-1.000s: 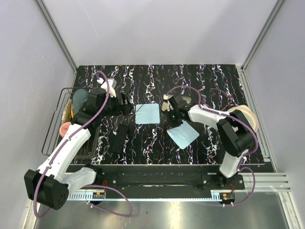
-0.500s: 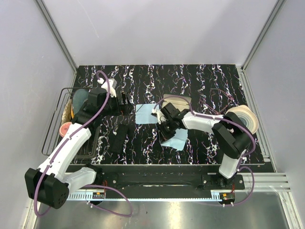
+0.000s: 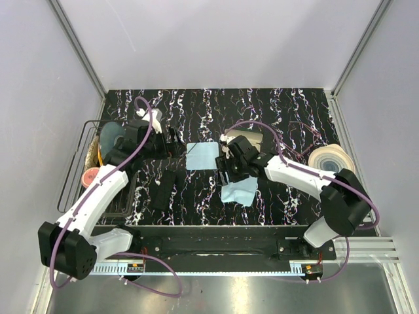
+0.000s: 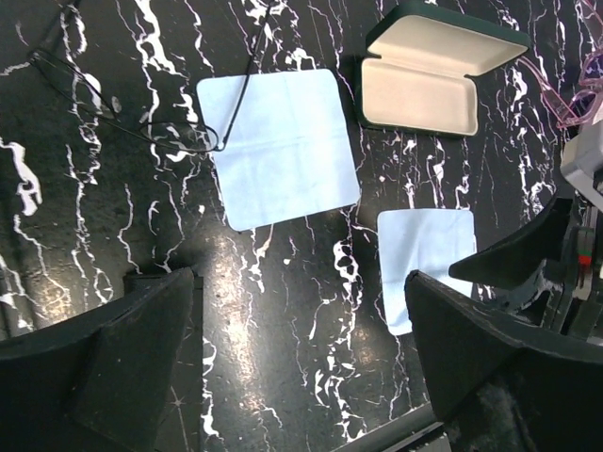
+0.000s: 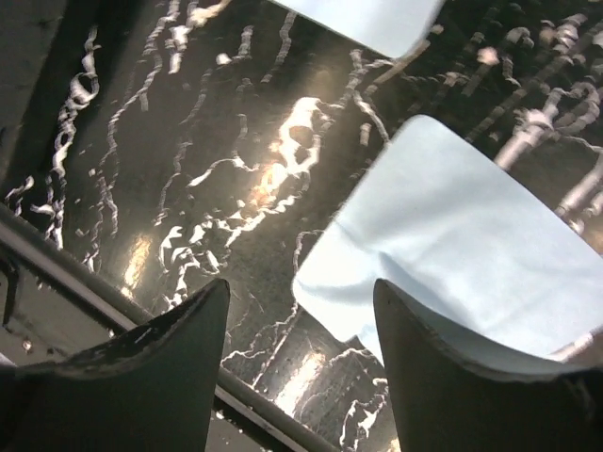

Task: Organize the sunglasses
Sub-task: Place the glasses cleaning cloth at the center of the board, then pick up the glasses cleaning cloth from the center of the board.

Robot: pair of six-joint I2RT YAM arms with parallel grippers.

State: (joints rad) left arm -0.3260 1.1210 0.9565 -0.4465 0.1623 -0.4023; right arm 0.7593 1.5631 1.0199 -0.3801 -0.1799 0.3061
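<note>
Sunglasses [image 4: 141,127]: a thin wire-framed pair lies on the counter [image 4: 283,330] at the upper left of the left wrist view. One temple rests across the upper left corner of the large cloth [image 4: 283,151]. A pink pair [image 4: 577,87] shows partly at the right edge of the same view, near the case [image 4: 419,89]; the rest of it is cut off.

Case: open, cream lining facing up, just right of the large cloth and not touching it.

Small cloth [image 4: 424,264]: flat on the counter, on the near side of the case and apart from the large cloth. Its right edge is only partly hidden behind the right gripper [image 4: 556,264].

Left tool [image 4: 300,282]: fingers spread wide with nothing between them. It hangs over bare counter, with the large cloth beyond it and the small cloth toward its right finger.

Right tool [image 5: 300,292]: fingers spread with nothing gripped. The near corner of the small cloth lies below the gap, and the cloth shows a slight crease. Whether the fingertips touch the cloth cannot be told.

Surroundings, overhead view: a wire basket [image 3: 69,176] stands at the left edge of the counter, and a pale round stack [image 3: 332,160] sits near the right edge, well apart from both cloths.
</note>
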